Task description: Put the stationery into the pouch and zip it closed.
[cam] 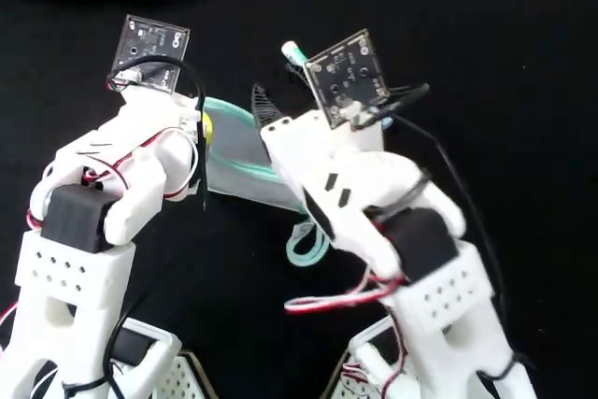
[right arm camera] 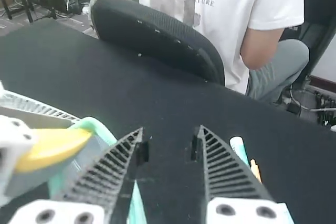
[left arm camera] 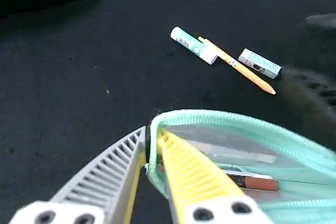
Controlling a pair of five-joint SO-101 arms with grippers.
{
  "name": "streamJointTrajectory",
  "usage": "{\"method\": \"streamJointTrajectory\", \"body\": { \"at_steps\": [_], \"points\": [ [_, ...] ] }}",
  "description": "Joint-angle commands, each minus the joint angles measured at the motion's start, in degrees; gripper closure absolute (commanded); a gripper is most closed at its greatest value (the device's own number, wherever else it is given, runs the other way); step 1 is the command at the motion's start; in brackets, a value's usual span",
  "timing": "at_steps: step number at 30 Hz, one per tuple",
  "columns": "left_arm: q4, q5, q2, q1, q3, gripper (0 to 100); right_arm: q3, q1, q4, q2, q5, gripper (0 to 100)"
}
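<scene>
Left jaws clenched on the mint rim of the pouch [left arm camera: 236, 121], mouth open, some items inside; right jaws released, empty, beside it; glue stick [left arm camera: 193, 45], orange pen [left arm camera: 239, 67] and small box [left arm camera: 259, 63] left on the worktop [left arm camera: 79, 77]; zip not yet closed.

One each: pouch [left arm camera: 247, 124], orange pen [left arm camera: 239, 66], tube [left arm camera: 193, 45], box [left arm camera: 259, 63].

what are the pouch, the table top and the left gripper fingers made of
Pouch: apparently soft clear plastic, slightly glossy, since contents show through; mint rim looks like fabric zipper tape. Table: probably matte black cloth, no glare. Left gripper: its fingers look like hard ribbed plastic, one yellow, one white, maybe printed.
</scene>
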Motion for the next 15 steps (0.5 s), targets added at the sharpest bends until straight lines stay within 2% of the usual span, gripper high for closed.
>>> {"method": "streamJointTrajectory", "body": {
  "at_steps": [1, 6, 8, 10, 15],
  "points": [
    [1.41, 0.35, 6.33, 0.04, 3.21, 97, -7.08, 0.88, 3.25, -1.63, 0.88, 85.7],
    [1.41, 0.35, 6.42, -0.04, 3.30, 97, -19.47, 3.16, 10.29, -1.45, 0.88, 85.9],
    [1.41, 0.35, 6.24, -0.22, 3.30, 97, -23.52, 8.53, 11.52, -0.84, 0.88, 86.1],
    [1.41, 0.26, 6.07, -0.22, 3.30, 97, -24.84, 16.79, 12.31, 1.01, 0.88, 86.1],
    [1.49, 0.18, 6.07, -0.31, 3.30, 97, -20.18, 32.70, 15.47, 11.03, 0.97, 86.0]
  ]
}}
